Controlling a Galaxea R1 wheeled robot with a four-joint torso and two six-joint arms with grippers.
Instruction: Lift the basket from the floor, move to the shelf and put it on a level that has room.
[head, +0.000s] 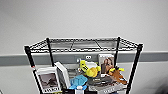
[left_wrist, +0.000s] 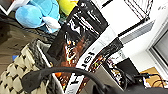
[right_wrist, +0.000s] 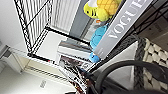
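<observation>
**Basket at the rack, likely gripped by both hands**

Both grippers are closed on something, most likely the basket's handles. The basket (left_wrist: 17, 72) appears cropped in both wrist views, close against the shelf (head: 30, 56). The top level (head: 82, 44) lies bare; the tier below carries magazines (head: 48, 82) and plush toys (head: 90, 70).

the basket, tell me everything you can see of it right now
The basket shows in part in both wrist views. It looks woven, cream strips in a chequered pattern, with a dark braided rim along the top edge. A black loop handle arches over its rim in the left wrist view, and another in the right. It sits close against the shelf, beside the magazines on a cluttered tier.
</observation>
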